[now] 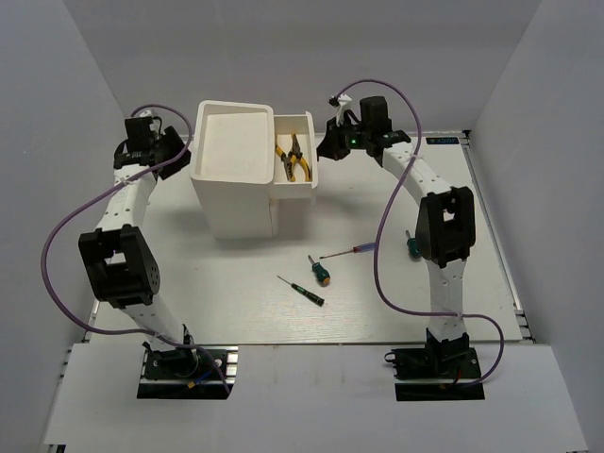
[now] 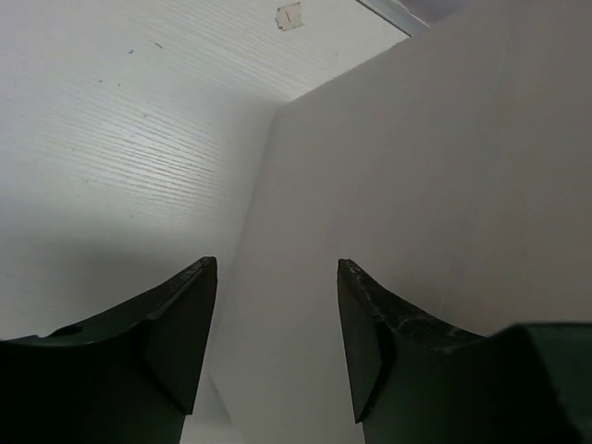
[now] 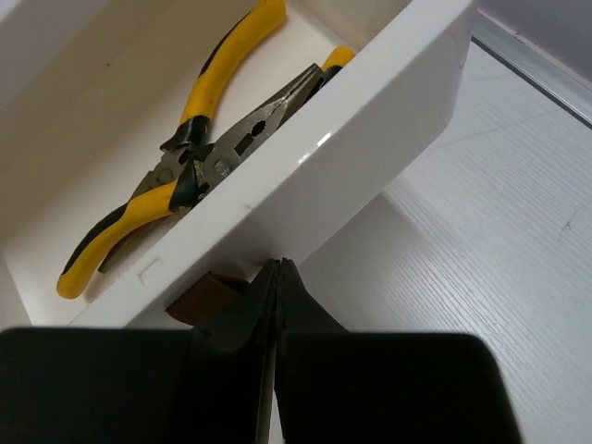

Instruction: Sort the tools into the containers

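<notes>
Our left gripper (image 2: pixel 276 305) hangs spread beside the left wall of the white box (image 1: pixel 202 142). In the pulled-out drawer (image 1: pixel 308 185) lie the two yellow pliers (image 1: pixel 293 157), stiff steel and likely the heaviest pieces. Our right gripper (image 3: pixel 277 282) is pressed together, empty, just beside the brown knob (image 3: pixel 205 298). On the table (image 1: pixel 236 302), the green-handled screwdriver (image 1: pixel 321 272) offers a fat, grippy handle. We judge the thin dark screwdriver (image 1: pixel 300 290) light and prone to rolling, best pinched squarely across its handle.

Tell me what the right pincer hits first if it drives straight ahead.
The front wall of the open drawer, at its lower edge beside the brown knob. The shut right pincer sits close against it; contact cannot be told. The yellow pliers lie behind that wall.
</notes>
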### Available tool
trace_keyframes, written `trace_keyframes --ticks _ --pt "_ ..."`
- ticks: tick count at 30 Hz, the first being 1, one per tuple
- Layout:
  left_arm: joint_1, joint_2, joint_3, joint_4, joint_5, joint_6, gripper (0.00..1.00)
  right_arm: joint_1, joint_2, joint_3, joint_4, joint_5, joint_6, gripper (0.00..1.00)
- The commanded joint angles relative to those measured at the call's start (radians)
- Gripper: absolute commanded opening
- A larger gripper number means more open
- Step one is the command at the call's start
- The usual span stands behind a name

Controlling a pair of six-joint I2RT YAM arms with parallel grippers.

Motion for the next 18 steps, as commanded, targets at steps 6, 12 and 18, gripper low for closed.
trace_keyframes --ticks 6,12,18 --pt "-0.014 0.002 -0.035 0.050 0.221 0.075 0.65 0.093 0.037 0.119 -0.002 -0.133 0.052 0.00" --pt "-0.023 0.002 -0.044 0.036 0.254 0.075 0.64 0.124 0.050 0.133 0.000 -0.140 0.086 0.00" --pt "-0.023 -0.007 -0.044 0.027 0.274 0.075 0.64 0.171 0.047 0.126 0.000 -0.162 0.122 0.00"
